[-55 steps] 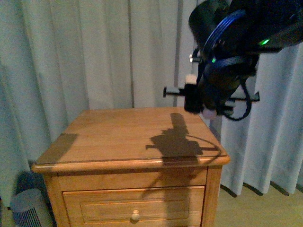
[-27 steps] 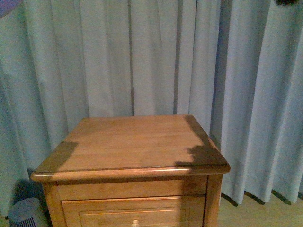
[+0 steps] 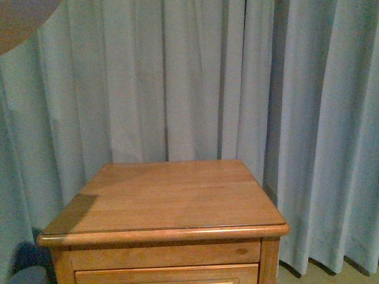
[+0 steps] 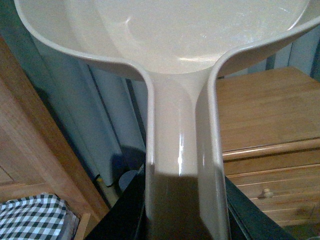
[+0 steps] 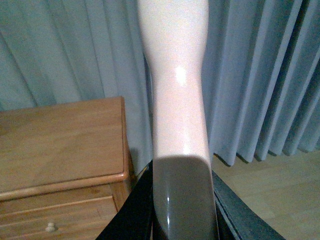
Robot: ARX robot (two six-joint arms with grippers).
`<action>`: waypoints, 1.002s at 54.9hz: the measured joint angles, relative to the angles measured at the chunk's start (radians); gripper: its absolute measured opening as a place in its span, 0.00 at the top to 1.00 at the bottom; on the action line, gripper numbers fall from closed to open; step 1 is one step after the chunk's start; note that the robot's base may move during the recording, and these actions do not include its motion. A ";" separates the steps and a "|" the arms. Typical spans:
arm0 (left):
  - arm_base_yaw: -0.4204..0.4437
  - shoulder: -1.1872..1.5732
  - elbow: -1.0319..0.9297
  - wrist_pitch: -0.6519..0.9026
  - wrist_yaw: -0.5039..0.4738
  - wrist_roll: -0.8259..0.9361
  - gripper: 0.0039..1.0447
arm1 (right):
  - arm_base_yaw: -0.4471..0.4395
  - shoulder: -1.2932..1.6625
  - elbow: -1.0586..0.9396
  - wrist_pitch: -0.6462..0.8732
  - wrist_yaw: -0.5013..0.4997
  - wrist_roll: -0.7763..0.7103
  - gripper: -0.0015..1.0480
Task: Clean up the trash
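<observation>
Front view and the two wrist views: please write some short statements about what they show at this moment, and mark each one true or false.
1. Curtains hang behind the nightstand. True.
2. Both arms reach over the nightstand in the front view. False: neither arm shows in that view.
3. The left gripper holds the dustpan by its handle. True.
4. A paper wad lies on the nightstand top. False: no paper wad shows on it in the front view.
5. The right gripper is open and holds nothing. False: it is shut on a pale handle.
</observation>
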 joint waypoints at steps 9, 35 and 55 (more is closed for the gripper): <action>0.000 0.000 0.000 0.000 0.000 0.000 0.75 | 0.071 -0.139 -0.086 -0.043 0.076 -0.005 0.80; 0.000 0.000 0.000 0.000 0.000 0.000 0.75 | 0.112 -0.206 -0.123 -0.097 0.099 -0.013 0.80; 0.000 0.000 0.000 0.000 0.000 0.000 0.75 | 0.112 -0.206 -0.123 -0.097 0.099 -0.013 0.80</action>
